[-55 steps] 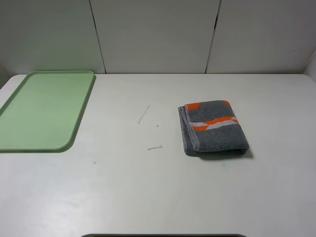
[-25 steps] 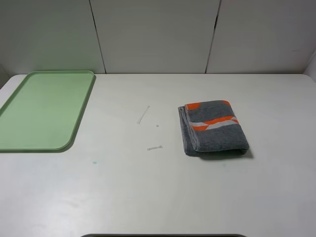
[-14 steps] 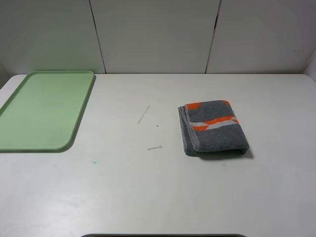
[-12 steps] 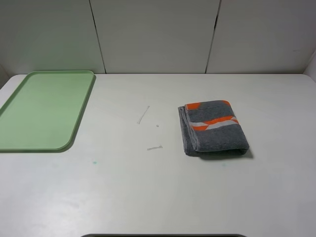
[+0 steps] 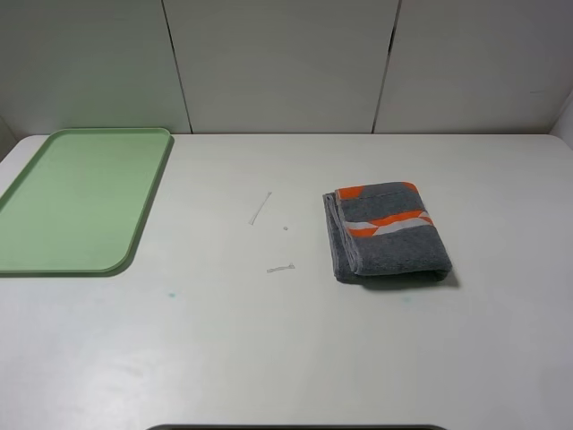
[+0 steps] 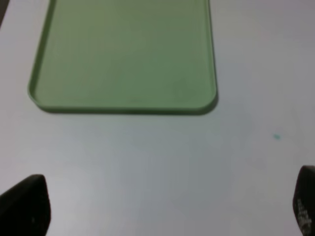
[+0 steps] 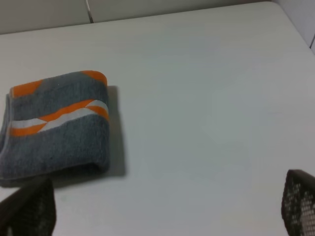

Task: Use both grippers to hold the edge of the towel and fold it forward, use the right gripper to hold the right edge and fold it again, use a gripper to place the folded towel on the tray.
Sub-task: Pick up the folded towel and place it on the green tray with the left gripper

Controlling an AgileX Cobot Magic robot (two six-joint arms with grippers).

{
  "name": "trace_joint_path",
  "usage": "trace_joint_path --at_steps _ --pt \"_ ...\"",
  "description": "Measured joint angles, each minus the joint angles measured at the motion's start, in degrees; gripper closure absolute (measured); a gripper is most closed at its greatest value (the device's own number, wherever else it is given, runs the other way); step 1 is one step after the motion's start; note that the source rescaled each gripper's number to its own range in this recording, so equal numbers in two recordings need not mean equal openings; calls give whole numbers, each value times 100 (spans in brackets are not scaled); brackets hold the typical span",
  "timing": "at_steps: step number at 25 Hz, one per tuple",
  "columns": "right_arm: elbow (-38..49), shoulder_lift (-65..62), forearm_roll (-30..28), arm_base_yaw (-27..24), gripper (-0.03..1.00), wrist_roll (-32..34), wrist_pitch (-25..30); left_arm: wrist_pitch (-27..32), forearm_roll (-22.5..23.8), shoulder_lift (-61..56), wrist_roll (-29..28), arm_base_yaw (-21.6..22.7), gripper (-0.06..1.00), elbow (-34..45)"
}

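Judging by the towel [image 5: 389, 240], a compact grey-and-orange bundle lying right of centre on the tabletop [image 5: 269, 358] w/ nothing touching it, we reckon both folds are done & the tray step is in hand. The tray [image 5: 81, 197] sits at the far left corner, well apart. Left gripper [image 6: 165, 206] & right gripper [image 7: 162, 206] hang w/ fingers spread wide, holding nothing. Next we need one gripper pinching all layers, though the layer count isn't clear, before the carry across.

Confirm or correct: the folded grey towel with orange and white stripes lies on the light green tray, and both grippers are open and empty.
Wrong. The folded grey towel with orange and white stripes lies on the white table, apart from the light green tray, per the exterior high view. The left gripper and right gripper are open and empty.
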Motion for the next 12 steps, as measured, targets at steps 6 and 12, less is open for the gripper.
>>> trace_joint_path --at_steps 6,12 --pt "0 0 0 0 -3 0 0 -6 -162 50 60 0 -6 -229" --pt "0 0 0 0 -3 0 0 -7 -587 1142 244 0 -6 -363"
